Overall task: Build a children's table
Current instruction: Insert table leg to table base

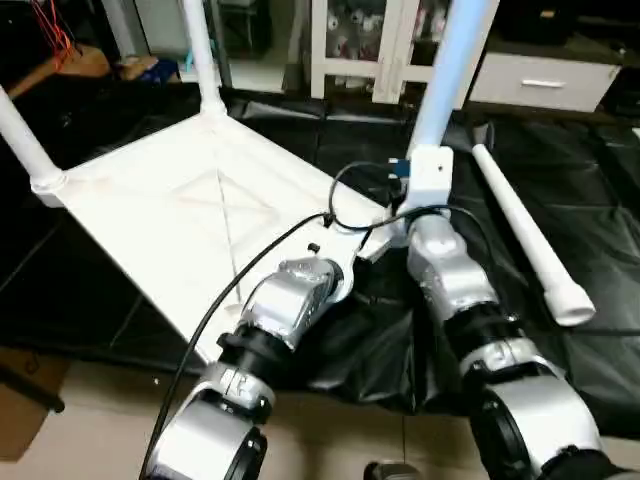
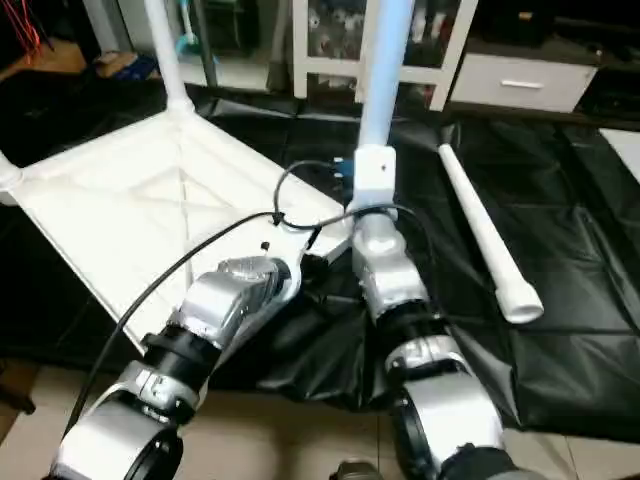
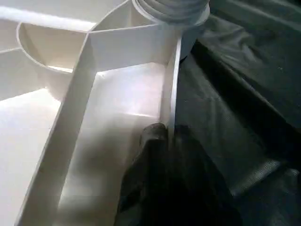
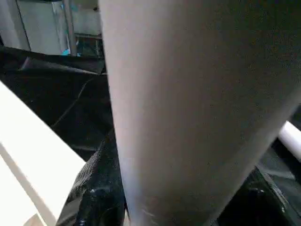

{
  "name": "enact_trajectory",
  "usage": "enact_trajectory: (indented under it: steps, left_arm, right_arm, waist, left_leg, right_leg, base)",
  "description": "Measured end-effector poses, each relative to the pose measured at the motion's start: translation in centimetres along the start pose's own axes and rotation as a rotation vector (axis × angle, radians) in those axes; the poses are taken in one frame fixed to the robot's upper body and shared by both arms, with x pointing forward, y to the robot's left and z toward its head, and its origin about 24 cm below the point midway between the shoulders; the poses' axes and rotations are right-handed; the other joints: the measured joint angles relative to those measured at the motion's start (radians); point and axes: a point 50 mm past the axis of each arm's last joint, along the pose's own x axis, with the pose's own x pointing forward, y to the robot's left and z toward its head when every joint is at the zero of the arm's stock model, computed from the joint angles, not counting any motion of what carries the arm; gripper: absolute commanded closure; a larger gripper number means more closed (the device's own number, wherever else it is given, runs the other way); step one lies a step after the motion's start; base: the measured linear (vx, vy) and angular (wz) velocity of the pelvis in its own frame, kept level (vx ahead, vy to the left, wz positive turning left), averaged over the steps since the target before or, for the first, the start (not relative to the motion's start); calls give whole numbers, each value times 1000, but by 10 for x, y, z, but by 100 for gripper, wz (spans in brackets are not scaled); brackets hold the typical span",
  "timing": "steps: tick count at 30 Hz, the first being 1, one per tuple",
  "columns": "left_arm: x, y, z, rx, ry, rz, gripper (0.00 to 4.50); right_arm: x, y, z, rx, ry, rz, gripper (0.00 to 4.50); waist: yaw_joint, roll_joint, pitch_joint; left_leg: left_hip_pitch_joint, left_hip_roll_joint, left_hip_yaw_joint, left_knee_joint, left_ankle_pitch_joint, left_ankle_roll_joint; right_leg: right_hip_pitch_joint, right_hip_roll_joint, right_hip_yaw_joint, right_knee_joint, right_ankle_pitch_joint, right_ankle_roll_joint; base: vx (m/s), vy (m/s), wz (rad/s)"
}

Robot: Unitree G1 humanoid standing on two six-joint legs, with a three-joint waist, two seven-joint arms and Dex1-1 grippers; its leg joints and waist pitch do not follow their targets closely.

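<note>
The left gripper [image 3: 170,141] pinches the upturned tabletop's [image 1: 190,215] rim to steady it, while the right gripper [image 4: 188,207] clasps an upright leg [image 1: 450,70] at the near corner socket [image 3: 171,12], seemingly for screwing in.

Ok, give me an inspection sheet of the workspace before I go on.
Surface: black sheet, creased, over a table.
Job's things: top lies underside up; far leg and left leg stand in corner sockets; upright leg at the near-right corner; loose leg lies on the sheet to the right.
Clutter: cardboard off the sheet, near left.
Grippers: left hand pinches the top's rim; right hand grips the upright leg.
Cables: black cable runs along the left forearm.
Surroundings: white cabinet behind.
</note>
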Motion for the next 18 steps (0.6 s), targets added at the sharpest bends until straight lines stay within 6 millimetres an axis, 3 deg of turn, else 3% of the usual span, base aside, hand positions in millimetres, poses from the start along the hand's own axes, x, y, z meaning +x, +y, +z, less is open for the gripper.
enact_trajectory:
  steps: [11, 14, 18]
  left_arm:
    - [-3, 8, 4, 19, -3, -2, 450]
    - [-11, 22, -1, 133, -4, -35, 450]
    - [-41, 55, -18, 395, -28, -150, 450]
  right_arm:
    - [5, 3, 3, 66, -28, 47, 268]
    - [4, -2, 3, 100, -33, 133, 268]
    - [-8, -7, 0, 116, -47, 406, 268]
  waist:
    - [-7, -1, -1]
    - [-7, -2, -1]
    - [12, -5, -3]
  left_leg:
    - [-11, 2, 0, 3, 0, 3]
    - [-11, 3, -1, 4, 1, 4]
    - [-11, 12, -3, 6, 1, 0]
  right_leg:
    - [-10, 0, -3, 1, 2, -1]
    - [-10, 0, -5, 3, 2, -1]
    - [-9, 1, -19, 7, 2, -1]
  base:
    - [0, 0, 0]
    - [0, 0, 0]
    - [0, 0, 0]
